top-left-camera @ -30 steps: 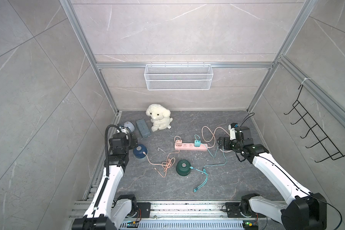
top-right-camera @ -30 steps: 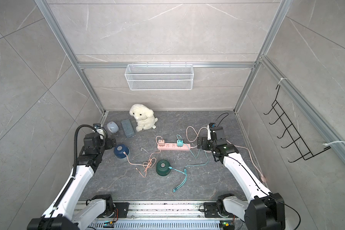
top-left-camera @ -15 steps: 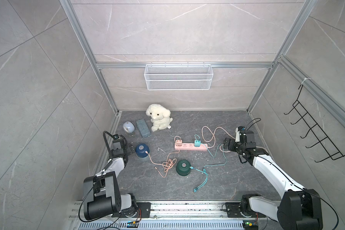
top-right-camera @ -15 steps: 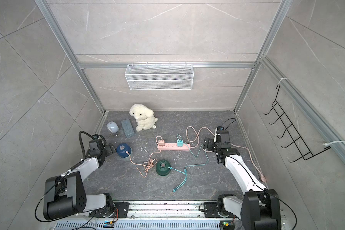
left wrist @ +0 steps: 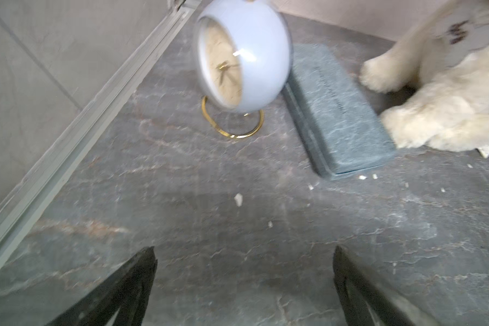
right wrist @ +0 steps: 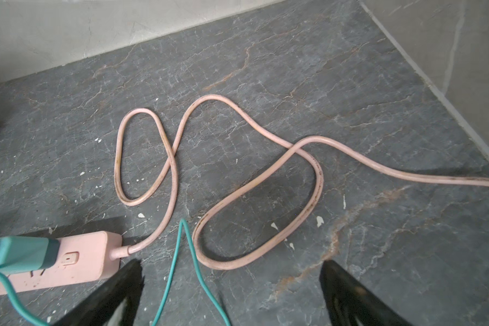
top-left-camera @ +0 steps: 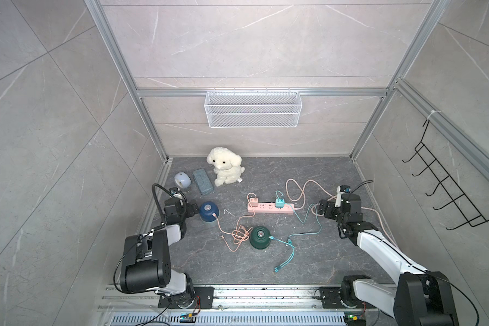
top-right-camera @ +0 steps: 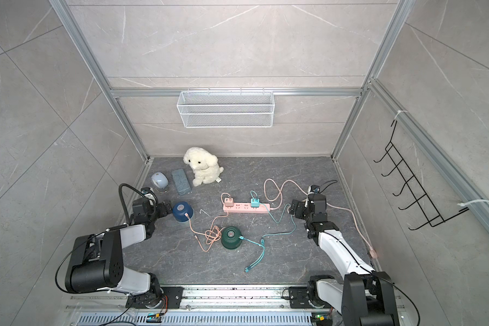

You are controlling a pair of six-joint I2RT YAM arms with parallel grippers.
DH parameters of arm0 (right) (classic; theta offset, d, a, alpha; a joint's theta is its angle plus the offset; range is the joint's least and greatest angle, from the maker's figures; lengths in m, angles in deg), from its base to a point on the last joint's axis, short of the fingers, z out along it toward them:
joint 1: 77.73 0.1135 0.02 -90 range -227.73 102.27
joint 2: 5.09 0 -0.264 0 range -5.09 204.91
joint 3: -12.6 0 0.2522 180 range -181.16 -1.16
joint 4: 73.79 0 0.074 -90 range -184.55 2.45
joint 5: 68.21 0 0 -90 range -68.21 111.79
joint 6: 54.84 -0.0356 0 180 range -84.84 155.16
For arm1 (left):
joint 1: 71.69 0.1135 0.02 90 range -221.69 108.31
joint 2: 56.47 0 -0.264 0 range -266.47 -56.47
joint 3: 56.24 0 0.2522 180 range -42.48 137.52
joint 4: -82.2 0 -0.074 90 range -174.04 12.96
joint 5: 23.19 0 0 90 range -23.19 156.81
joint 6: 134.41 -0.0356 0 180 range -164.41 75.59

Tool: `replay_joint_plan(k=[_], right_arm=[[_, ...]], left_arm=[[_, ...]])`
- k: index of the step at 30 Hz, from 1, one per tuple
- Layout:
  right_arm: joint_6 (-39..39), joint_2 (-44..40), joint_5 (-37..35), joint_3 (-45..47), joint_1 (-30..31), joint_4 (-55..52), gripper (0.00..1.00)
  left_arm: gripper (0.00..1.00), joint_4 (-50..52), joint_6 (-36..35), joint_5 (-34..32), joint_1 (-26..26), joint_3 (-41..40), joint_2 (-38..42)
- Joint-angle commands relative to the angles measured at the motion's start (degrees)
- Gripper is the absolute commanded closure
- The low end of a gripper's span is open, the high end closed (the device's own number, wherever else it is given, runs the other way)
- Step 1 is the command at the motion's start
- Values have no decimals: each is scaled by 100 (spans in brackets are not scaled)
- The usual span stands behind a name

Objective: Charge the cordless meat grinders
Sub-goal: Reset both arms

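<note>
We see two units upright on the tabletop [top-left-camera: 308, 254]: the navy blue grinder [top-left-camera: 208, 210] just beside the left gripper [top-left-camera: 193, 210], a pink cable [top-left-camera: 232, 234] meeting its side; the dark green grinder [top-left-camera: 260, 236] nearer the front edge, a teal cable [top-left-camera: 283, 243] meeting its side; the pink power strip [top-left-camera: 270, 208] lies behind it. The left gripper's jaws stand apart, empty; the right gripper [right wrist: 230, 266] is likewise spread, holding nothing, over a bend of teal cable beside the strip's end.
</note>
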Motion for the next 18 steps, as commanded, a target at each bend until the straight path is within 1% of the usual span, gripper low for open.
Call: replay_joint_plan(k=[1, 2, 3, 4, 5, 6, 7, 9, 11, 12, 13, 14, 15, 16, 17, 18], right_arm=[[159, -162, -341, 332, -11, 946, 0], [191, -147, -351, 401, -11, 1070, 0], [187, -132, -377, 478, -11, 1212, 0], [224, -107, -364, 633, -14, 1519, 0], [248, -57, -364, 802, -12, 1918, 0], [292, 16, -355, 982, -15, 2388, 0], [381, 168, -361, 1205, -11, 2980, 0], [593, 740, -396, 1581, -18, 4533, 0], [937, 961, -255, 1575, -19, 4849, 0], [909, 1214, -294, 1562, -17, 5060, 1], [953, 1801, -184, 1609, -8, 5750, 0], [1027, 2481, -122, 1653, 7, 6772, 0], [1045, 2634, -60, 1660, 20, 6851, 0], [906, 2106, -320, 1477, 24, 5494, 0], [911, 2051, -417, 1292, 35, 5097, 0], [1076, 2388, -473, 1208, 134, 5584, 0]], left_arm=[[1, -2156, -393, -446, -230, -711, -341], [0, -1459, -339, -313, -231, -626, -139], [1, -1266, -330, -316, -231, -481, -100], [1, -1624, -361, -324, -225, -514, -279], [0, -1323, -352, -307, -222, -486, -196], [0, -1271, -347, -305, -222, -468, -149], [0, -1452, -344, -329, -223, -494, -208], [0, -1313, -354, -303, -223, -479, -152], [0, -1366, -359, -322, -222, -499, -174], [0, -1332, -350, -313, -222, -495, -152], [0, -1390, -359, -333, -222, -506, -168], [0, -1362, -359, -334, -222, -501, -157], [0, -1361, -359, -342, -231, -502, -153], [0, -1397, -372, -347, -231, -508, -169], [0, -1353, -390, -285, -238, -509, -151], [0, -1351, -398, -235, -234, -483, -177]])
